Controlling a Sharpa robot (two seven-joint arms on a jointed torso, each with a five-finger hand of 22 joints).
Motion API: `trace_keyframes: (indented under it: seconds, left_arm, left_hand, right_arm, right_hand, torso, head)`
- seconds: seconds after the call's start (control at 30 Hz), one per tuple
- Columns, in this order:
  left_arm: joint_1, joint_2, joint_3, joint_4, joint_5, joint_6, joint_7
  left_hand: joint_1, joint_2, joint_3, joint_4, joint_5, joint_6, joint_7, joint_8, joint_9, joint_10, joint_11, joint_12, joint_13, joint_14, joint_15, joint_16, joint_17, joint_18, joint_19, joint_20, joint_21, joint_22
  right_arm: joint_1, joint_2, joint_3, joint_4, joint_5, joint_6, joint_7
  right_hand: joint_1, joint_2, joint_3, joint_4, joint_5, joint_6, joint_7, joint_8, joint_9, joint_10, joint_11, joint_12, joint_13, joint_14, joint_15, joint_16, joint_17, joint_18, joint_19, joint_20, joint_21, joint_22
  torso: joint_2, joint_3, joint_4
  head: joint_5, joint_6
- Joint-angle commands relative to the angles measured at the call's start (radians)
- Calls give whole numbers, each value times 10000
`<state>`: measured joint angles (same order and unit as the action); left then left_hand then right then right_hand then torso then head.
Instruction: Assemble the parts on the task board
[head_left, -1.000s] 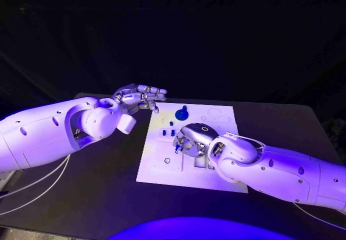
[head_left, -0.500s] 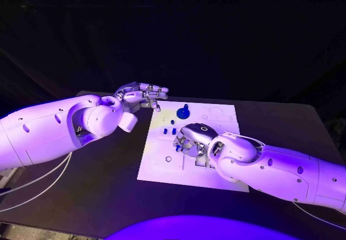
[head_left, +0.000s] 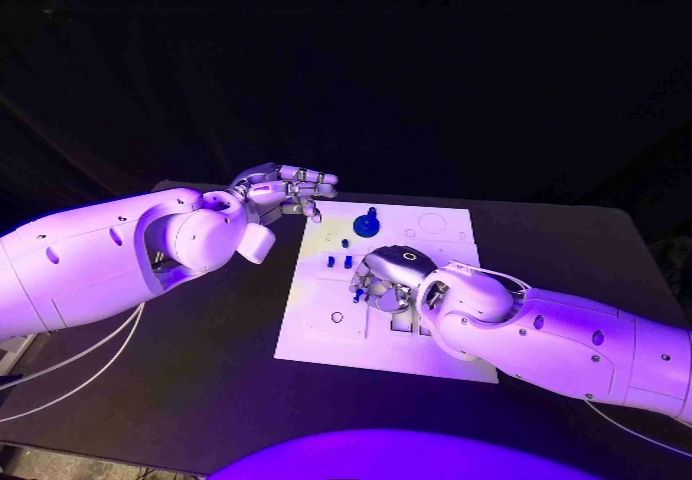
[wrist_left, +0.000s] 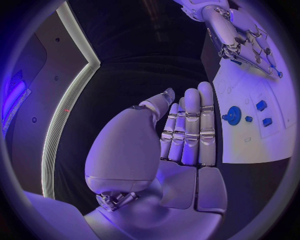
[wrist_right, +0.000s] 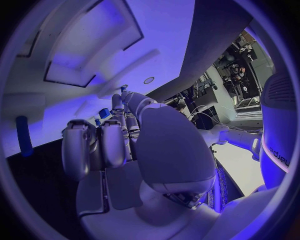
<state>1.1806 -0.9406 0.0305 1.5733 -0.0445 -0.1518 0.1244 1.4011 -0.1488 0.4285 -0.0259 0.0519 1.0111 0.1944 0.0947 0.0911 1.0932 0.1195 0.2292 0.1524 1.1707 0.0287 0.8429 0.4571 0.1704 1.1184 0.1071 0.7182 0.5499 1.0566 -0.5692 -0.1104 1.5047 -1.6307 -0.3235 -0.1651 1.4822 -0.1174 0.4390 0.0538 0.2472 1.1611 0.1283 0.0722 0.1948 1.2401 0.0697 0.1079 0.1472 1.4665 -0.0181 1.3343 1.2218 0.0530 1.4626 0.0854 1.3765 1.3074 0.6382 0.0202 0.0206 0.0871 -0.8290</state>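
The white task board (head_left: 320, 335) lies mid-table, also seen in the left wrist view (wrist_left: 250, 135). A round blue part (head_left: 365, 226) (wrist_left: 233, 115) stands near its far edge, with two small blue parts (head_left: 338, 262) (wrist_left: 261, 105) nearer the middle. My right hand (head_left: 387, 278) (wrist_left: 240, 35) is down on the board's middle, fingers curled in, pinching a small blue part (head_left: 356, 296) (wrist_right: 103, 114) at their tips. My left hand (head_left: 283, 190) (wrist_left: 181, 135) hovers by the board's far left corner, fingers straight side by side, holding nothing.
Recesses and small holes (head_left: 335, 319) mark the board around the right hand. A blue peg (wrist_right: 24, 135) stands at the board's edge in the right wrist view. Black table (head_left: 188, 380) surrounds the board on all sides.
The left hand has stayed still. The right hand stays over the same spot on the board with the blue part at its fingertips.
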Motion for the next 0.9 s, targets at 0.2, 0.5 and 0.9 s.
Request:
trace_keyframes:
  seconds: [0.2, 0.5, 0.9]
  left_arm:
    - [16, 26, 7, 18, -59, 246, 14]
    - [16, 29, 7, 13, -66, 266, -6]
    - [21, 21, 7, 5, -95, 286, -36]
  left_hand:
    - [47, 16, -32, -53, -4, -88, -1, 65, -14, -71, -25, 56, 7, -40, 1, -42, -15, 124, -77, 14, -68, -15]
    - [47, 16, -32, -53, -4, -88, -1, 65, -14, -71, -25, 56, 7, -40, 1, -42, -15, 124, -77, 14, -68, -15]
    - [45, 15, -44, -59, -3, -99, 1, 68, -18, -88, -23, 65, 7, -48, 4, -43, -28, 125, -83, 17, -75, -19]
  right_arm:
    - [-13, 59, -4, -40, -214, 388, -71]
    - [-54, 152, -14, -42, -203, 427, -21]
    - [-69, 162, -18, -62, -245, 606, -163]
  right_hand:
    - [-145, 6, 50, -13, 49, 51, 52, 28, 8, 30, -66, -12, 17, 351, 22, 32, 16, -79, 106, 35, 54, 1734]
    - [-158, 6, 52, -17, 42, 54, 51, 29, 10, 33, -67, -14, 18, 351, 22, 34, 17, -78, 105, 35, 50, 1733]
    - [-235, -4, 58, -47, 1, 48, 48, 22, 18, 30, -68, -36, 24, 344, 22, 12, -17, -73, 96, 37, 30, 1728]
  torso:
    - [-1, 1, 1]
    - [-5, -4, 1]
    - [-5, -8, 0]
  head:
    - [20, -40]
    - [32, -81]
    - [31, -91]
